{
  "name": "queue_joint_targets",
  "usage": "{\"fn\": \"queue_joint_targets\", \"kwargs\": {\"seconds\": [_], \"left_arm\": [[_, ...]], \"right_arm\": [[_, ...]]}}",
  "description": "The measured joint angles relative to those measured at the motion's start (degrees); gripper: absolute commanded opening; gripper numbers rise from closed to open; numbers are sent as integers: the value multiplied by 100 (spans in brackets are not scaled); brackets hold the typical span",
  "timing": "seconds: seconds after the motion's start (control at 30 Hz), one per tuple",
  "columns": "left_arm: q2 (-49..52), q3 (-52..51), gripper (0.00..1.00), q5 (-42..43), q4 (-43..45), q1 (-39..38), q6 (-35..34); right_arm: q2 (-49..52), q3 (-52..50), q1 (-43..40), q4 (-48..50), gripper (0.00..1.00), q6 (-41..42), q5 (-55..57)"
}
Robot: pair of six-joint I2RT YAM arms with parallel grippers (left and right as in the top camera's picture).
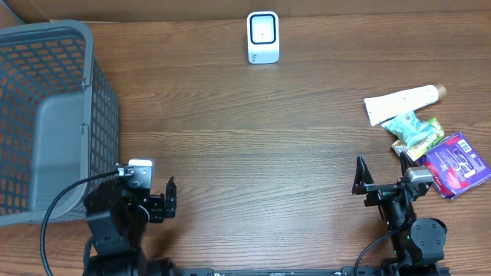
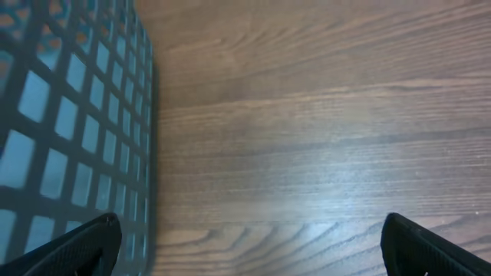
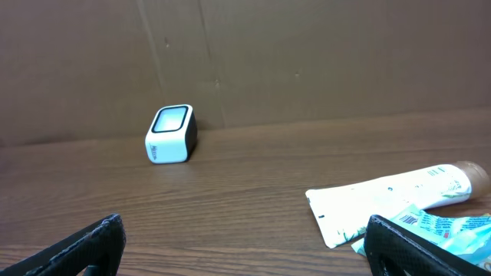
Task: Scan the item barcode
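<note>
The white barcode scanner (image 1: 263, 37) stands at the far middle of the table, also in the right wrist view as the scanner (image 3: 171, 134) against the back wall. Four items lie at the right: a white tube (image 1: 403, 102), a teal packet, a yellow-green packet and a purple packet (image 1: 456, 165). My right gripper (image 1: 381, 172) is open near the front, just left of them, holding nothing. From the right wrist, the tube (image 3: 391, 195) and the teal packet (image 3: 437, 226), barcode showing, lie ahead of the right finger. My left gripper (image 1: 146, 182) is open and empty beside the basket.
A large grey mesh basket (image 1: 54, 115) fills the left side, its wall (image 2: 69, 115) close to my left gripper's left finger. Brown cardboard walls close the back. Bare wood lies between the two arms and the scanner.
</note>
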Motion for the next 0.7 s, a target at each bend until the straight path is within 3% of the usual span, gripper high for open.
{"fn": "queue_joint_targets", "kwargs": {"seconds": [0.2, 0.43, 0.57, 0.7], "left_arm": [[-769, -367, 100, 22, 1687, -472, 2], [-1641, -1698, 100, 302, 4275, -625, 2], [-1904, -2476, 99, 415, 5104, -660, -9], [-2273, -3021, 99, 455, 5322, -706, -24]], "right_arm": [[0, 0, 0, -2, 100, 0, -2], [0, 0, 0, 0, 100, 0, 17], [0, 0, 2, -4, 100, -2, 17], [-2, 0, 2, -2, 100, 0, 20]]}}
